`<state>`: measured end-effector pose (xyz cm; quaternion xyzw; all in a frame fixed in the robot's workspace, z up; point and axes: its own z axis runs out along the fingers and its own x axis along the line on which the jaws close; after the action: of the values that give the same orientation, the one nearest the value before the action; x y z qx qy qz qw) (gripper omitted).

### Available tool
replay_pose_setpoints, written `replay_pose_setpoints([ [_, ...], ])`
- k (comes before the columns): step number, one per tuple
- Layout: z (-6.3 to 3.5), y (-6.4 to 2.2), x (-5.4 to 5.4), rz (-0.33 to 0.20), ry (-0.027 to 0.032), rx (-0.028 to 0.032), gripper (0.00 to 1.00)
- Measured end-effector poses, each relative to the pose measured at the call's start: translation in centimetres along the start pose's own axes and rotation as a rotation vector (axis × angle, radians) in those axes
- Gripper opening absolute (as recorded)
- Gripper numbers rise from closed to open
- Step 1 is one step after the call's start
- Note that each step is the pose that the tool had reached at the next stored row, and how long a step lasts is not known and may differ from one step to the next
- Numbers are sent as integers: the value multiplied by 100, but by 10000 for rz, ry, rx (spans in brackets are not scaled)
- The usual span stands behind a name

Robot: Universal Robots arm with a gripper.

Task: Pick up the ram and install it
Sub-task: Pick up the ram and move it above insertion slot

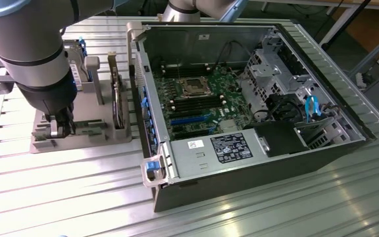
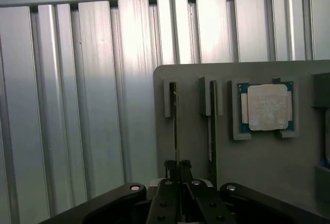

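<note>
The ram (image 2: 175,126) stands on edge in a slot of the grey holder (image 2: 258,167). It is seen edge-on as a thin dark line, so its chips and any label are hidden. The gripper (image 2: 178,166) is clamped near the middle of it, fingers pressed together on the thin board, and that part is covered by them. A second stick (image 2: 212,126) stands in the next slot, just beside and parallel, equally edge-on. Further along, the CPU (image 2: 267,107) lies flat in its recess; faint print on its silver lid cannot be read. In the exterior view the gripper (image 1: 62,129) is down at the holder (image 1: 97,129), to the exterior view's left of the open computer case (image 1: 275,173), and the arm covers the ram there. The power supply label (image 1: 232,147) carries writing too small to read. Holder and case rest on the slatted metal table (image 1: 57,192)
</note>
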<state>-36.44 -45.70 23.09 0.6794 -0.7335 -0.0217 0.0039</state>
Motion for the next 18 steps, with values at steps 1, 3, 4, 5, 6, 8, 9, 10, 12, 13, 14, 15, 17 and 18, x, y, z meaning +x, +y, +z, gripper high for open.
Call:
replay_pose_setpoints([
  [1, -30, 1, -1, 0, 0, -1, 11],
  [3, -93, 4, -2, 1, 0, -1, 11],
  [4, -110, 4, -3, 0, 0, 0, 11],
  [5, -133, 5, -3, 0, 1, -1, 11],
  [6, -155, 6, -3, 0, -1, 0, 11],
  [8, -201, 8, -5, 0, 0, -1, 11],
  [9, -237, 9, -6, 0, 0, -1, 11],
  [10, -273, 10, -6, 0, 1, -1, 11],
  [12, -297, 11, -7, 0, 0, 0, 11],
  [13, -306, 12, -7, 1, 0, 0, 11],
  [14, -327, 12, -8, 1, 0, -1, 11],
  [15, -341, 13, -8, 0, -1, 0, 11],
  [17, -368, 14, -9, 0, 0, -1, 11],
  [18, -386, 15, -9, 1, 0, 0, 11],
])
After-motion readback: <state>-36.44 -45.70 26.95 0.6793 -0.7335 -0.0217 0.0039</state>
